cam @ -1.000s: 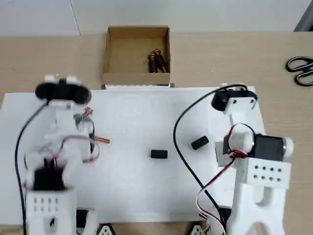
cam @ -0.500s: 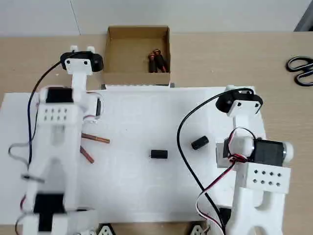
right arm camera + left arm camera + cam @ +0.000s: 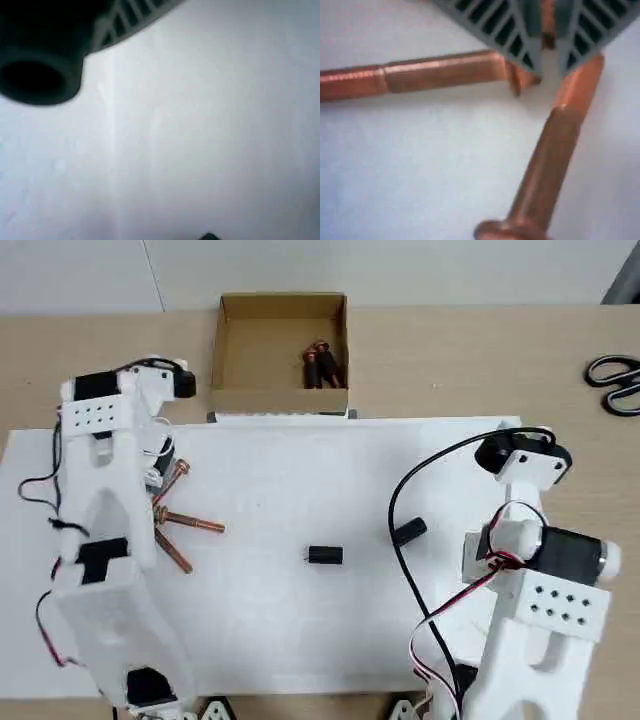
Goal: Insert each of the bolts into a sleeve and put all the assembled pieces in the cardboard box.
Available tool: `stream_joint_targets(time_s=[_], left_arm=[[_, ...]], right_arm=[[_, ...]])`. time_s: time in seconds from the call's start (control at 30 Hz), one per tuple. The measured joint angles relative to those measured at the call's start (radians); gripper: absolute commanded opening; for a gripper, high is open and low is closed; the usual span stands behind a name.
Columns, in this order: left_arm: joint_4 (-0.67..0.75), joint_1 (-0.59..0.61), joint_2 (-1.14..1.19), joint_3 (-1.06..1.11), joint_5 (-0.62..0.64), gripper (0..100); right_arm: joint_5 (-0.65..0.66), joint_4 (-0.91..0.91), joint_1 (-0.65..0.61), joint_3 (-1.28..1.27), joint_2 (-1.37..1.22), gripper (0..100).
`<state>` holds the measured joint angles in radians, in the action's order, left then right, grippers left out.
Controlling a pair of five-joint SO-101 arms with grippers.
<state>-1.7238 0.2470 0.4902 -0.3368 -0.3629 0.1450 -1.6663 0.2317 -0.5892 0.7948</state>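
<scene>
Three copper bolts lie fanned on the white mat at the left: one (image 3: pixel 176 478), one (image 3: pixel 196 524) and one (image 3: pixel 173 551). My left arm (image 3: pixel 105 500) stretches over them. My left gripper (image 3: pixel 547 62) hangs just above the spot where the bolts meet, its jaws a small way apart with a bolt tip (image 3: pixel 547 30) in the gap. Beside it lie a level bolt (image 3: pixel 420 75) and a slanted bolt (image 3: pixel 550 150). Two black sleeves (image 3: pixel 325 555) (image 3: pixel 408 532) lie mid-mat. My right arm (image 3: pixel 530 550) stands right of them, with a sleeve's open end (image 3: pixel 35 75) close by.
The cardboard box (image 3: pixel 240 350) sits behind the mat and holds assembled pieces (image 3: pixel 322 366) in its right part. Scissors (image 3: pixel 615 380) lie on the bare table at the far right. The white mat (image 3: pixel 300 480) has free room between the bolts and the sleeves.
My left arm has shifted a little to the left, still over the bolts. My right arm has shifted a little to the right. Bolts and sleeves lie where they were.
</scene>
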Motion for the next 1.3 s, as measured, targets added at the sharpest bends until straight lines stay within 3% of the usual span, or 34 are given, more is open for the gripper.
stream_joint_targets(time_s=[0.4,0.53,1.3], left_arm=[[-0.003,0.000,0.167,-0.293,-0.109,3],[-0.003,-0.017,0.215,-0.299,-0.123,7],[-0.012,-0.098,0.227,-0.292,-0.123,7]], right_arm=[[0.000,0.049,0.000,-0.028,0.002,0.3],[0.000,0.095,0.000,-0.071,0.002,0.3],[0.000,0.121,0.000,-0.092,0.002,0.3]])
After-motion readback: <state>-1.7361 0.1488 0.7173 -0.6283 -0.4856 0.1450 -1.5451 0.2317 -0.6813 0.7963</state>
